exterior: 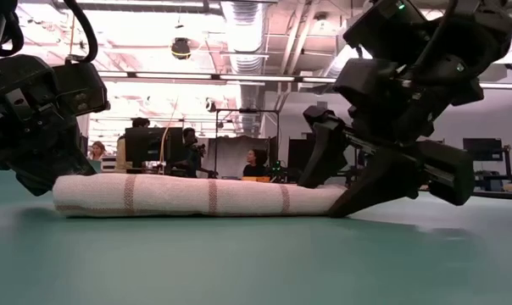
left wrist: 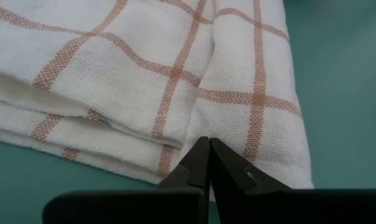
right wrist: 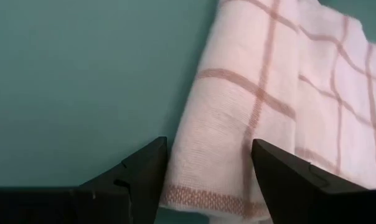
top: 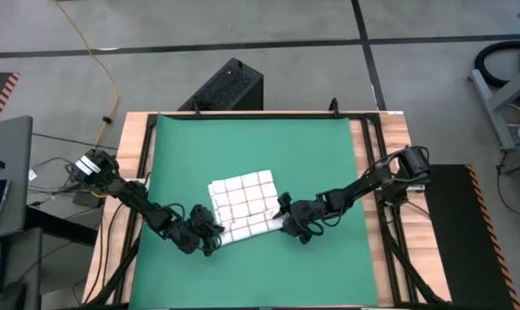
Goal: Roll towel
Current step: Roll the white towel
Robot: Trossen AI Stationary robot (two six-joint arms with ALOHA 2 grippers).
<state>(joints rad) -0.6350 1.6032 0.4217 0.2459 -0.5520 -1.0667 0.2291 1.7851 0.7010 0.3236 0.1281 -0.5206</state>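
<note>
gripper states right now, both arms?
Left gripper: shut, tips together at the towel edge; whether it pinches cloth cannot be told.
Right gripper: open, fingers straddling the towel's rolled end.

No text, label or number can be read anywhere.

Wooden table (top: 380, 172) carries a green mat (top: 251, 164); the towel (top: 243, 205) lies on the mat's middle.

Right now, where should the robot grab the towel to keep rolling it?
Probably at the two ends of the rolled near edge of the towel, coming in from the table's near side. The roll lies there as a low tube on the green mat, where the left gripper and right gripper sit.
</note>
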